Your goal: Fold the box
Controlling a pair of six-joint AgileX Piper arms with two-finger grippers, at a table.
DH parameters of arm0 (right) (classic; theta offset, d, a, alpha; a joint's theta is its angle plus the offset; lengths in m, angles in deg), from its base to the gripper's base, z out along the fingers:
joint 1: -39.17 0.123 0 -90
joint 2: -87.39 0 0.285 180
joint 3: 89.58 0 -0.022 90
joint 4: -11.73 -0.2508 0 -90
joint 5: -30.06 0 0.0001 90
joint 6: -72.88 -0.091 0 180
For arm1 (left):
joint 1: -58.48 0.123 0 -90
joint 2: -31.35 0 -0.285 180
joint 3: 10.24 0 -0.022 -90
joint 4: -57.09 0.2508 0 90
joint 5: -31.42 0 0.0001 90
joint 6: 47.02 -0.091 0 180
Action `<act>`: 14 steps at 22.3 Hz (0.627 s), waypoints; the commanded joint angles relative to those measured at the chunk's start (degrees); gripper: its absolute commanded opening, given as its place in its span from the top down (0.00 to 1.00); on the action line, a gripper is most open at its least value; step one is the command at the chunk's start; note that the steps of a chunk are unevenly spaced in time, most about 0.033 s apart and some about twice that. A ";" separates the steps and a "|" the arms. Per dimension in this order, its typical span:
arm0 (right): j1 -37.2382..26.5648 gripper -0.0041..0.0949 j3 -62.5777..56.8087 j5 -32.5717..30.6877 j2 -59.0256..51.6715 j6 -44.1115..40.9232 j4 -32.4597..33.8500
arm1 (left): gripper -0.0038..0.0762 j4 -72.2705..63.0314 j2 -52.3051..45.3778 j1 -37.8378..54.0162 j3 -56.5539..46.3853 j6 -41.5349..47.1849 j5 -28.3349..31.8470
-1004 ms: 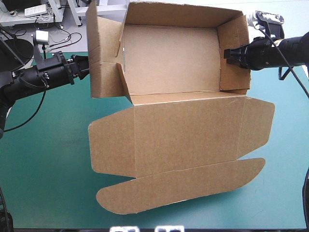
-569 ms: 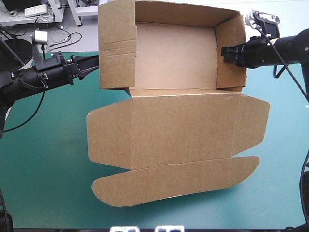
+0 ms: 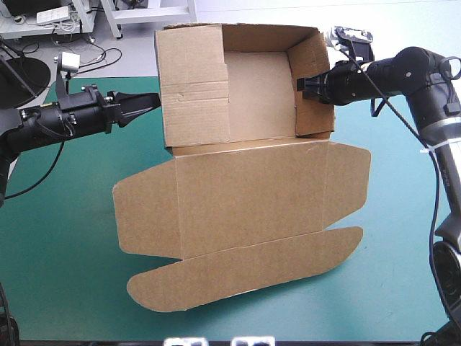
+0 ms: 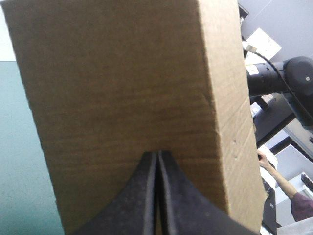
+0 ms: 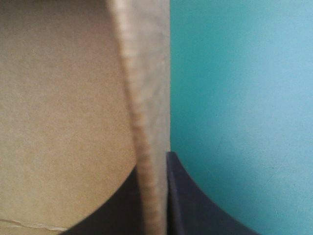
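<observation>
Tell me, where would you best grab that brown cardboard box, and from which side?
Probably the upright right end wall of the brown cardboard box, coming from the right, one finger inside, one outside. It is a thin standing sheet with a free edge, so flat fingers can pinch it, as the right hand does.

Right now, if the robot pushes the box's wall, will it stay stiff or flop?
The box is thin board, so probably light. Its walls stand on creases, so a push likely swings one like a door. The flat lid would probably sag if lifted by one edge.
</observation>
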 commanded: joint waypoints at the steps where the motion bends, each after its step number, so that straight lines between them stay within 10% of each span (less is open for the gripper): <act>1: 0.20 0.97 1.62 3.51 -2.00 -0.53 -3.35 | 0.92 -3.11 -1.80 -0.33 1.86 0.64 -3.37; 7: 2.95 0.97 1.62 4.66 0.50 -0.75 2.17 | 0.55 -1.91 -1.80 -0.44 1.86 1.68 -4.04; 14: 3.64 0.97 1.62 6.47 1.66 -0.43 -0.02 | 0.52 8.60 -1.80 -0.44 1.86 5.14 -2.32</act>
